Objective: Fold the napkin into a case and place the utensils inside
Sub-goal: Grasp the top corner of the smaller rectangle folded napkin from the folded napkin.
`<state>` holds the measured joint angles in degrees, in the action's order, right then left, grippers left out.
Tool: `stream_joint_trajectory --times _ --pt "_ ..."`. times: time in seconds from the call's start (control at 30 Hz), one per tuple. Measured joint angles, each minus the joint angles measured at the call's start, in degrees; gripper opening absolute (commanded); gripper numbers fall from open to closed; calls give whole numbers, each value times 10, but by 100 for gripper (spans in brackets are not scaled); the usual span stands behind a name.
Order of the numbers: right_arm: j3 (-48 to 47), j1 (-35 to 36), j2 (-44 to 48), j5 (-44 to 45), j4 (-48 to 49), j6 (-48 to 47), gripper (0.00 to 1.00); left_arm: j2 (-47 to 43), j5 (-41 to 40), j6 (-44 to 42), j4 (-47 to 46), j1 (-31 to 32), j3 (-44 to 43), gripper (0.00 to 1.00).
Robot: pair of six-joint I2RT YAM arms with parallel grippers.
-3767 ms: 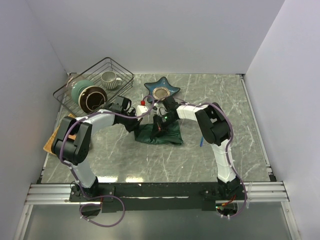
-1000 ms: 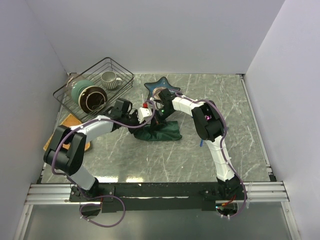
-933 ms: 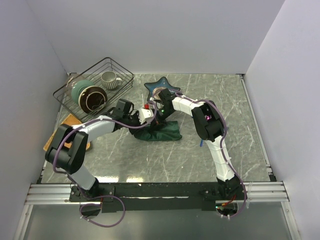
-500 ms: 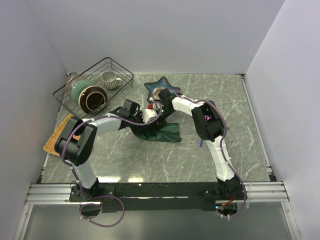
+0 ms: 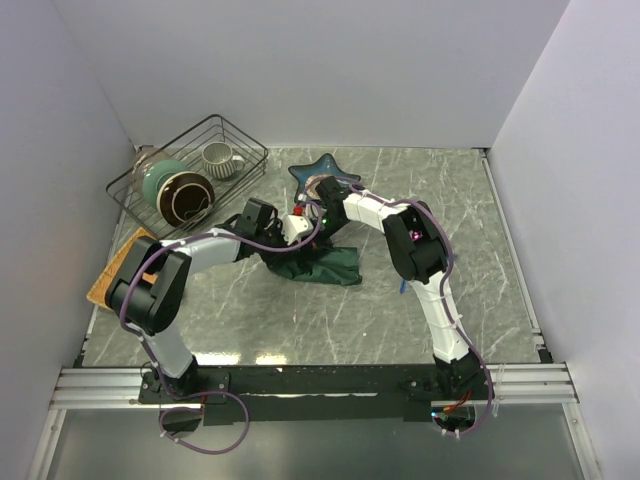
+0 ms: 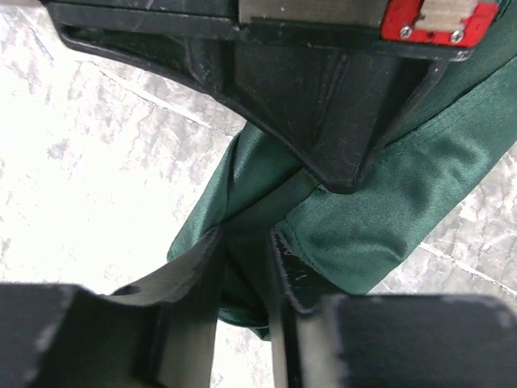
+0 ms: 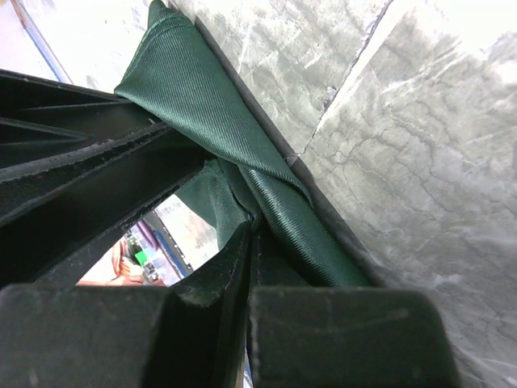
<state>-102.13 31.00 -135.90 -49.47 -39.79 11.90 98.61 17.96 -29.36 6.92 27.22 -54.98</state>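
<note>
- Your left claw (image 6: 244, 241) is at the left end of the napkin (image 5: 330, 266). Its two fingers stand a narrow gap apart, and a bunched fold of the green cloth lies beneath that gap; the claw is closing but not yet pinching the napkin.
- Your right claw (image 7: 249, 231) has its fingers pressed together, with a thin fold of the same cloth nipped at the tips.
- From your left wrist camera you see the right claw pointing down from above. Its tip touches the cloth just beyond your left fingertips, so the two claws are very near each other.
- The napkin lies on the grey marbled tabletop (image 5: 460, 200), on the near side of the blue star-shaped dish (image 5: 345, 180) and just beside it. It is a rumpled wedge with loose layers, not a neat long rectangle.
- In your right wrist view a rolled edge of cloth runs from a pointed corner at the top left down to the fingertips. Bare tabletop lies to its right.
- Both arms reach inward over the middle of the tabletop, and from above their wrists hide the napkin's far left part.
- At the far left stands a wire basket (image 5: 243, 136) holding a teal bowl (image 5: 157, 180), a brown bowl (image 5: 186, 198) and a pale mug (image 5: 218, 157).
- An orange-tan mat (image 5: 110, 270) lies at the left edge, beside your left arm's elbow.
</note>
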Motion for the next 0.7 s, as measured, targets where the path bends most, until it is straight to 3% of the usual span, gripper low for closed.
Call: stream_joint_trajectory --times 0.03,0.13,0.57,0.7 --pt "0 0 0 0 1 0 14 2 0 -1 0 0 0 28" --pt "-1 0 0 -3 3 5 32 5 2 -1 2 0 0 25" --pt "-28 2 0 -18 29 22 56 6 17 -1 11 0 0 20" --pt "-28 3 -1 -16 28 21 56 6 17 -1 16 -3 0 20"
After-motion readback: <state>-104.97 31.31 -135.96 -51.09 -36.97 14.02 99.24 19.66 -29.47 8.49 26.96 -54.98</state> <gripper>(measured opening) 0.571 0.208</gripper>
